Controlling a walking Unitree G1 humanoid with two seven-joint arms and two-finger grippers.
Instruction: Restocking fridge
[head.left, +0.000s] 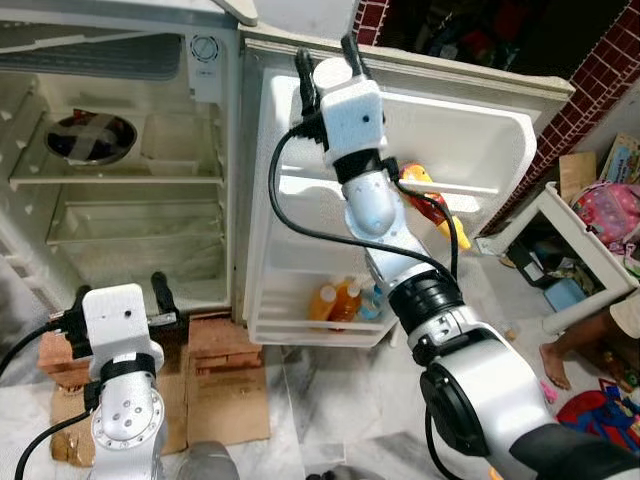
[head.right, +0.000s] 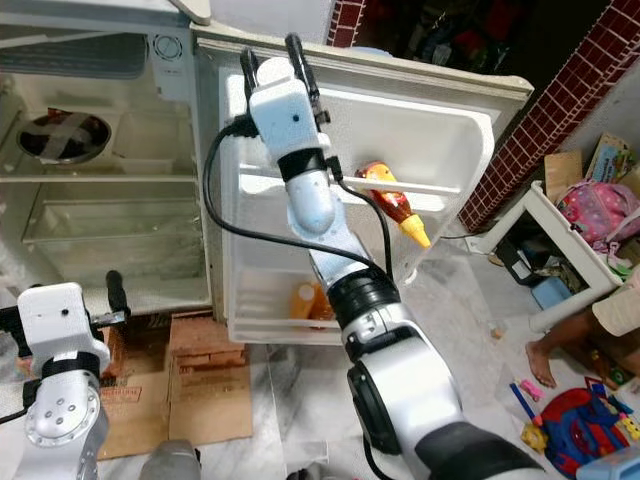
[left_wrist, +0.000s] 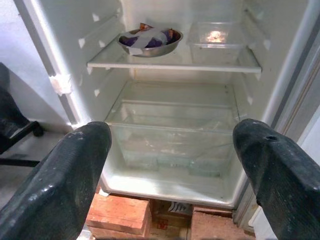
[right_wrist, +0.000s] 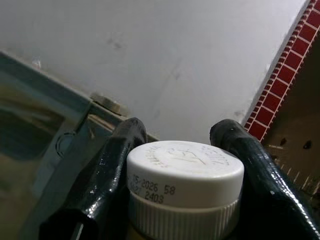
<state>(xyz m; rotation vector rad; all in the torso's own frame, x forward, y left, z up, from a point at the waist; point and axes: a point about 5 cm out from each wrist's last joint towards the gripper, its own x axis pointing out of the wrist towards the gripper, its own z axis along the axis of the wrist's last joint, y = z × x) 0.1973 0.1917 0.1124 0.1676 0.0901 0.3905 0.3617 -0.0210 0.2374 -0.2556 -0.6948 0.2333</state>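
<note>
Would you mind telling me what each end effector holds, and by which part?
Right end effector grips a bottle by its white cap; left end effector holds nothing.

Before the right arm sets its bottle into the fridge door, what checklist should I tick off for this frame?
1. Right claw shut on the white-capped bottle, fingers either side of the cap: ok.
2. Fridge door open, racks facing the robot: ok.
3. Room in the bottom door rack beside the orange bottles: ok.
4. Middle door rack has a tilted sauce bottle in it: not ok.
5. Left claw open, holding nothing, facing the fridge's glass shelves: ok.
6. Bottle body and its level: cannot tell.
</note>
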